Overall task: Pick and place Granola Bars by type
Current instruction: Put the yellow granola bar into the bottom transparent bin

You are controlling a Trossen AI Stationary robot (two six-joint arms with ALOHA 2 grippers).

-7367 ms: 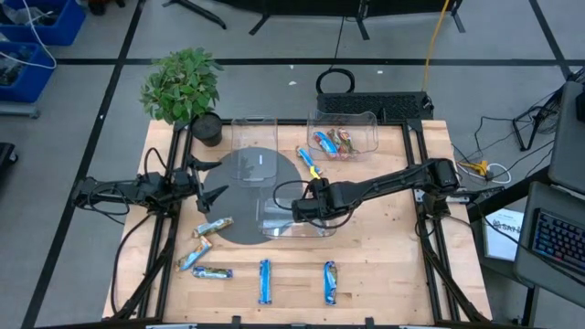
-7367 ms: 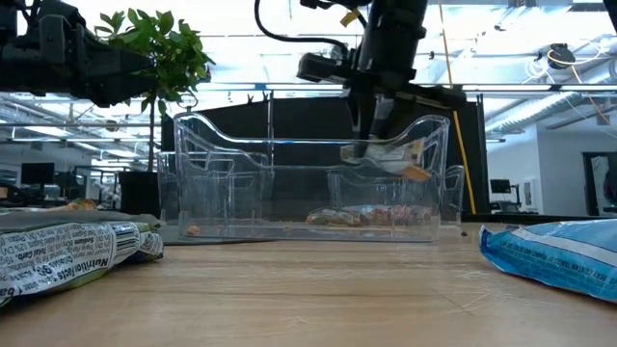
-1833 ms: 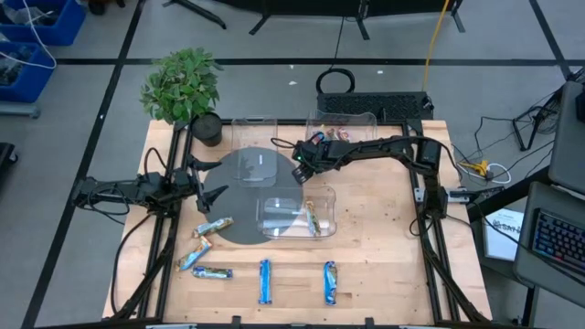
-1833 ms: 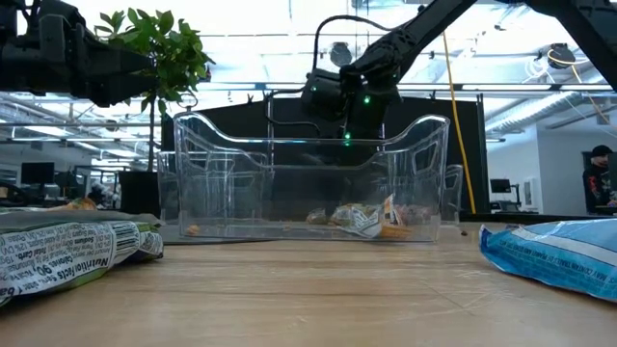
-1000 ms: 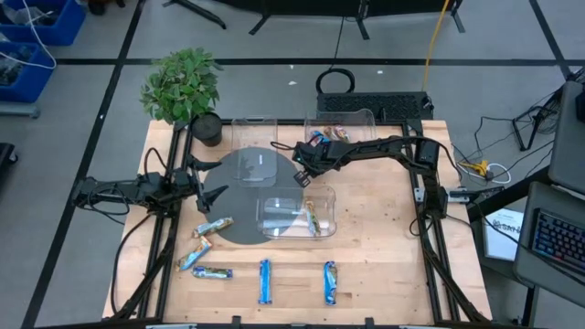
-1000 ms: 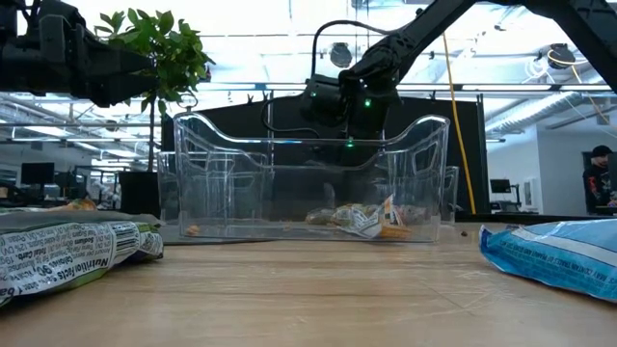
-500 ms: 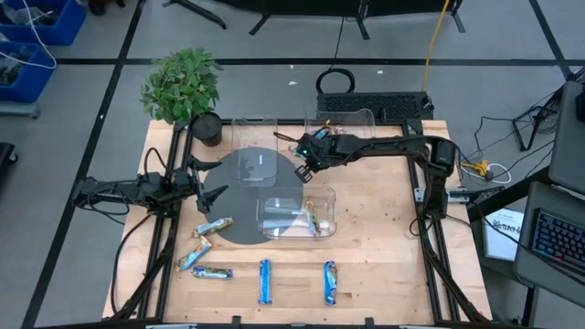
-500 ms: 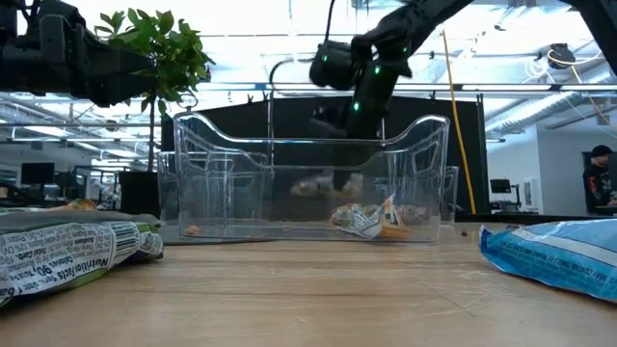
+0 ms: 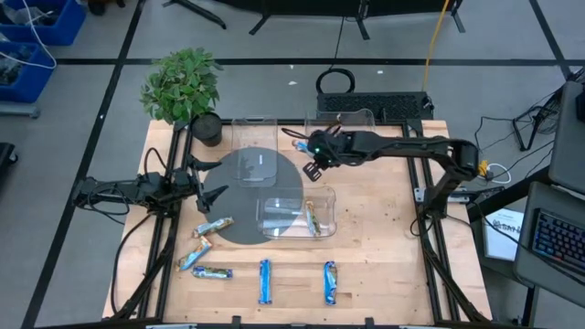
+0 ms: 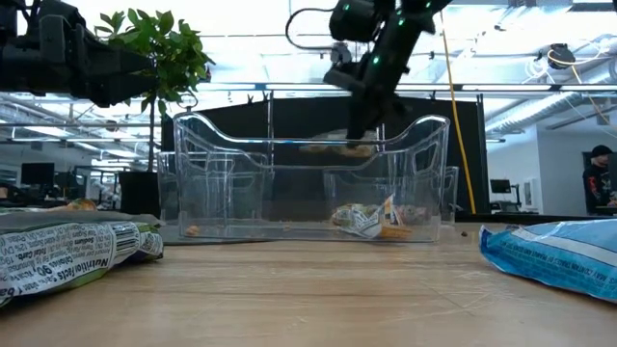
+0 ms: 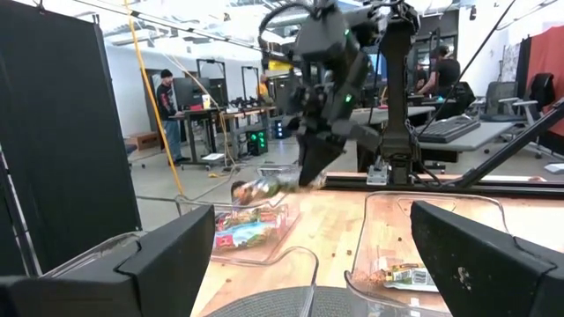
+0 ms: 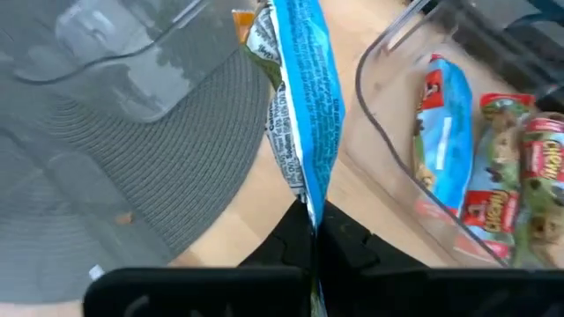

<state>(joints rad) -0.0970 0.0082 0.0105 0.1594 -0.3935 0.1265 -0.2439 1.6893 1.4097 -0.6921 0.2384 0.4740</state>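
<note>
My right gripper [image 9: 312,164] is shut on a blue-wrapped granola bar [image 12: 300,106], raised between the grey round mat and the far right bin [image 9: 344,133]. That bin holds several bars [image 12: 476,176]. The near bin [image 9: 297,215] holds one bar [image 9: 312,219]. Several more bars lie flat on the wood near the front edge [image 9: 264,281] and near the left [image 9: 212,226]. My left gripper [image 9: 216,192] waits open at the mat's left edge. My right gripper pinches the blue bar by one end [image 12: 308,210] between its two fingers. The bar sticks out forward past the fingertips, seen edge-on in the right wrist view. In the low view the bar [image 10: 333,147] lies roughly level and at about the height of the bin's rim.
A potted plant [image 9: 181,84] stands at the table's far left corner. A third clear bin [image 9: 254,132] sits at the far edge, left of the bar-filled bin. The grey mat [image 9: 239,206] lies under the near bin's left part. People are in the room beyond.
My right gripper has risen from the table between the bins, carrying the blue bar up clear of the wood, and has shifted slightly toward the table's right and the far right bin. The left arm has kept still.
</note>
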